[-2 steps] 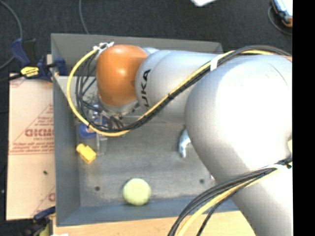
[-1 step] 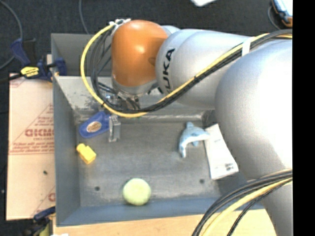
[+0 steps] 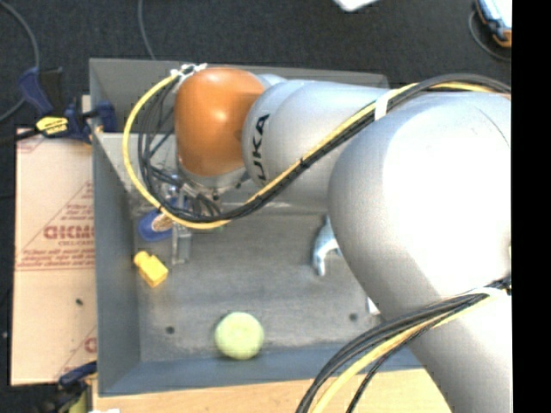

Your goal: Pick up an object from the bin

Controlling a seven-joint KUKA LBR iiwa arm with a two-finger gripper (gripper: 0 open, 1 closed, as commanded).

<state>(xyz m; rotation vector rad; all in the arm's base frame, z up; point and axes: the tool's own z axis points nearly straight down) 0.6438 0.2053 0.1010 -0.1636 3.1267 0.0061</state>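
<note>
Near the tool [image 3: 181,237], its state impossible to tell, lies a yellow block [image 3: 151,268].

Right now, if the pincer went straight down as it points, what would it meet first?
Probably the pincer meets bare bin floor between the blue object and the yellow block; depth is unclear, so it might clip the blue object first.

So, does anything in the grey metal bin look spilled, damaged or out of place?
Nothing stands out. The small yellow block, the pale green ball, the silver metal piece and the blue round thing half hidden under the arm all lie apart on the bin floor, none visibly damaged.
</note>
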